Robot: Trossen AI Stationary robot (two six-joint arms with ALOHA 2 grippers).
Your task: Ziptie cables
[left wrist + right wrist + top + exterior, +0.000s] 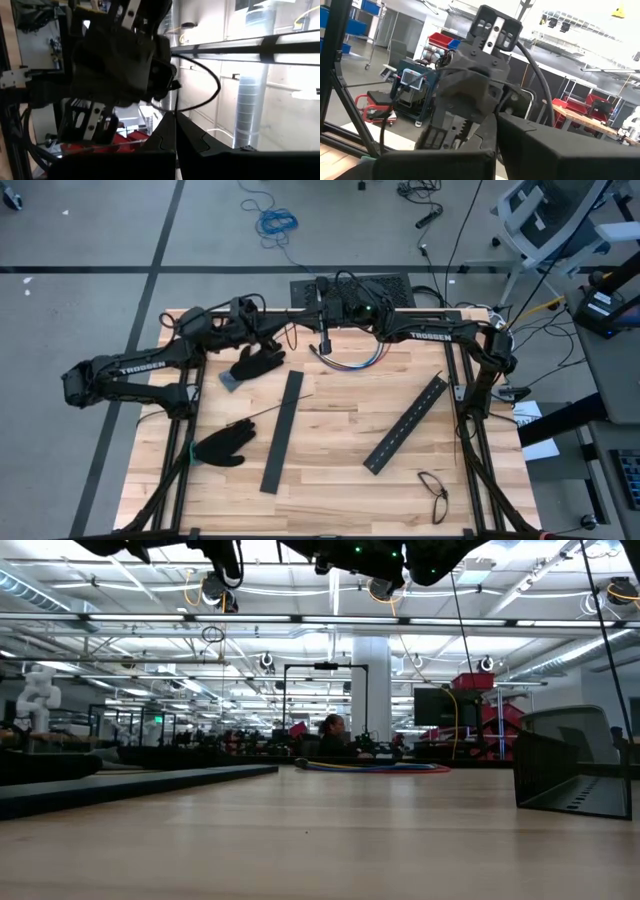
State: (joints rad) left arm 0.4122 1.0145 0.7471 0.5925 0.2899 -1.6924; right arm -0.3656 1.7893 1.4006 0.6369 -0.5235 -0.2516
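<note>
The cables (352, 361), a loose bundle of red, blue and white wires, lie on the table near its far edge; they also show in the low view (372, 767). A thin dark ziptie (270, 412) lies on the table between a black glove and a black bar. My left gripper (280, 338) is raised above the far left part of the table, left of the cables, and its fingers (165, 135) are shut. My right gripper (325, 346) is raised just beyond the cables, fingers (520, 130) shut. The two grippers face each other.
Two long black bars (283, 430) (405, 423) lie on the table's middle. One black glove (255, 365) lies by the left gripper, another (220, 446) lies at the near left. Glasses (435, 492) lie at the near right. A dark box (570, 770) stands on the right.
</note>
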